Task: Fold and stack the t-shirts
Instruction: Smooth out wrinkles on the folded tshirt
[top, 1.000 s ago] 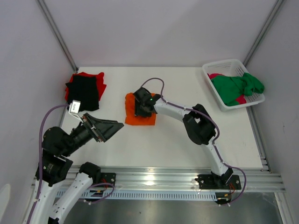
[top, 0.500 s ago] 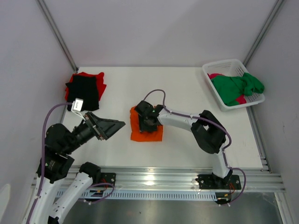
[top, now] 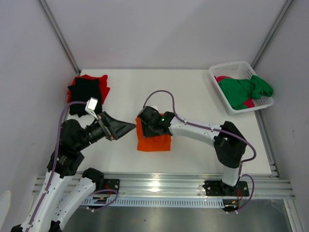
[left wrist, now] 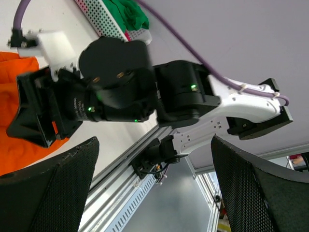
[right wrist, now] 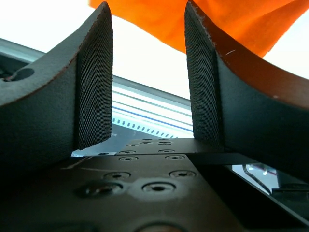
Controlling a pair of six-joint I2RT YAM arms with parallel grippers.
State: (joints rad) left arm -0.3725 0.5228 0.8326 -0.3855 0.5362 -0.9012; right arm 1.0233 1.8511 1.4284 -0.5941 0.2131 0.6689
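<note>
A folded orange t-shirt (top: 155,140) lies at the table's middle front. It also shows in the left wrist view (left wrist: 13,147) and the right wrist view (right wrist: 231,19). My right gripper (top: 147,124) is above the shirt's far left part, jaws apart, with orange cloth at the fingertips (right wrist: 96,58). My left gripper (top: 126,128) is open and empty just left of the shirt, pointing at it; its fingers (left wrist: 53,183) stand wide apart. A black t-shirt (top: 84,95) lies on a red one (top: 99,82) at the far left.
A white lattice basket (top: 231,69) at the far right holds a green shirt (top: 244,92) and a magenta one (top: 222,79). The basket also shows in the left wrist view (left wrist: 99,19). The metal rail (top: 159,181) runs along the near edge.
My right gripper has moved toward the near edge and the orange t-shirt has slid with it. My left gripper has come down and swung right, closer to the shirt.
</note>
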